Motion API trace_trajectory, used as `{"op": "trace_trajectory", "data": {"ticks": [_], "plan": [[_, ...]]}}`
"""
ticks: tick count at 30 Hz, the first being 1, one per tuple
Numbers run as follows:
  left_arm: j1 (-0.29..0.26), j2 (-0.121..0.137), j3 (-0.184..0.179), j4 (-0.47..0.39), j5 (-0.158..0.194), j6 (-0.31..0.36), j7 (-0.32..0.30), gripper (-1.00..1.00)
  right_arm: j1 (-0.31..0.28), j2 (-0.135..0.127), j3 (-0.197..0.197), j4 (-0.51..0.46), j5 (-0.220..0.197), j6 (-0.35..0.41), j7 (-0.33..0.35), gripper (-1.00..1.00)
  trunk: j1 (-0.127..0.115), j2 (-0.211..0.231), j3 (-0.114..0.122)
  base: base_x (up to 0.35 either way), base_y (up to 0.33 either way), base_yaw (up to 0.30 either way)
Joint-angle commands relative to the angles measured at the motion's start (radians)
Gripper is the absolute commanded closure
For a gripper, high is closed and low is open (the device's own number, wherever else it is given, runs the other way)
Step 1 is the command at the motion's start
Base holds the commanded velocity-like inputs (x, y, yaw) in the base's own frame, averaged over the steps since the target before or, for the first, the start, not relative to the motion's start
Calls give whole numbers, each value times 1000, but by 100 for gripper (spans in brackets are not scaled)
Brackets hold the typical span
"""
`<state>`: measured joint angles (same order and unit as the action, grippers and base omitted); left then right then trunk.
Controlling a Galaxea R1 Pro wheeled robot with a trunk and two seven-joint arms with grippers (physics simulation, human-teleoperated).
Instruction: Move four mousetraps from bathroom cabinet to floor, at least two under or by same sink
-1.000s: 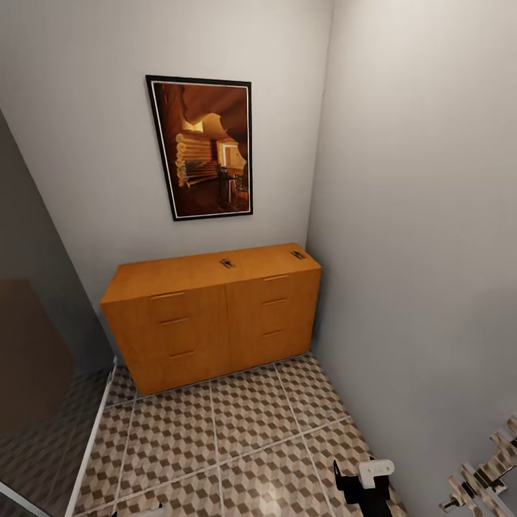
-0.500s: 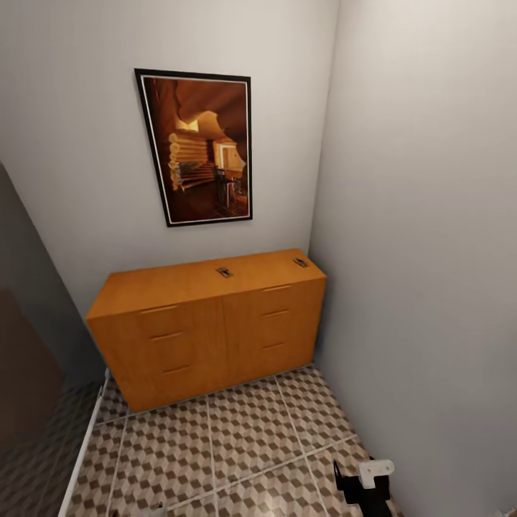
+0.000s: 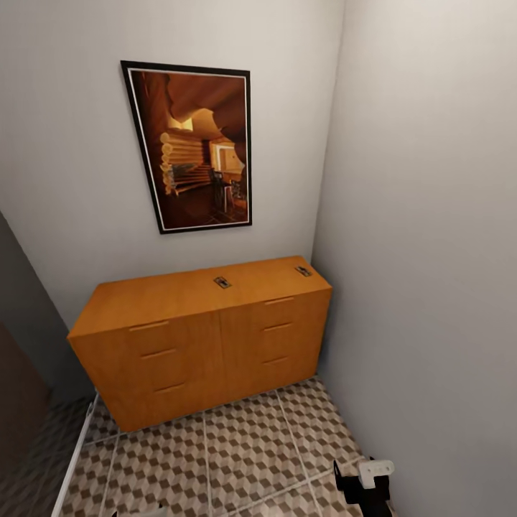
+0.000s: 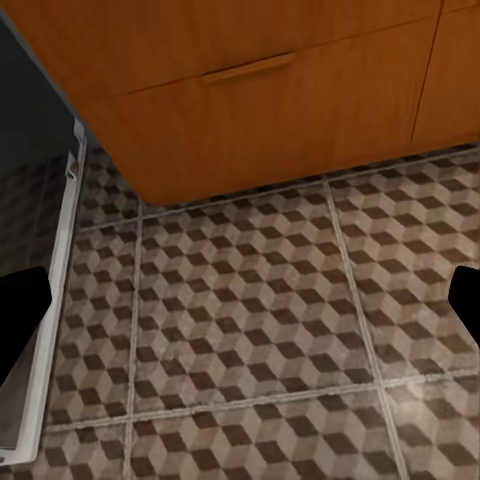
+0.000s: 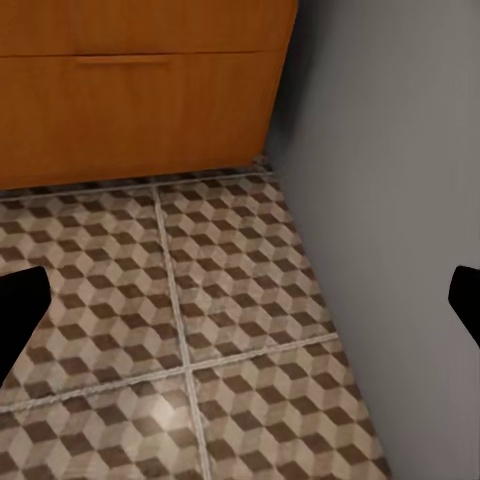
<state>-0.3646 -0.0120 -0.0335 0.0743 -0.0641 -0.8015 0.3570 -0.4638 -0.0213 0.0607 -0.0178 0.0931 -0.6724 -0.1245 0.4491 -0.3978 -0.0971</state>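
Two mousetraps lie on top of the orange wooden cabinet [image 3: 201,337] against the back wall: one small dark-wired board [image 3: 222,282] near the middle of the top and another [image 3: 304,271] at its right end by the corner. The cube-patterned bathroom floor [image 3: 237,452] spreads in front of the cabinet. My right gripper [image 5: 240,305] hangs open over the tiles near the right wall, also seen low in the head view [image 3: 365,485]. The left gripper [image 4: 240,300] is open above the floor before the cabinet's lower drawers. The bathroom sink is out of view.
A framed picture [image 3: 190,147] hangs on the wall above the cabinet. A grey wall [image 3: 431,287] closes the right side, meeting the cabinet's end. A pale threshold strip [image 4: 45,330] and a dark panel [image 3: 21,373] border the floor on the left.
The whole head view has shifted: the camera has moved toward the cabinet, which now sits lower and larger in the frame. The patterned object at the bottom right has left the view.
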Motion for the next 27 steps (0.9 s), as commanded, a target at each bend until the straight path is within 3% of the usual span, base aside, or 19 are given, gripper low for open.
{"op": "trace_trajectory", "data": {"ticks": [1, 27], "plan": [[-2, 0, -3, 4, -7, -4, 10, -100, -1, 0, 5, 1, 10, -1, -10, -100, 1, -2, -2, 100, 0, 0], [-2, 0, -3, 4, -7, -3, 10, -100, -1, 0, 6, 1, 10, -1, -8, -100, 1, -2, -2, 10, 0, 0]]}}
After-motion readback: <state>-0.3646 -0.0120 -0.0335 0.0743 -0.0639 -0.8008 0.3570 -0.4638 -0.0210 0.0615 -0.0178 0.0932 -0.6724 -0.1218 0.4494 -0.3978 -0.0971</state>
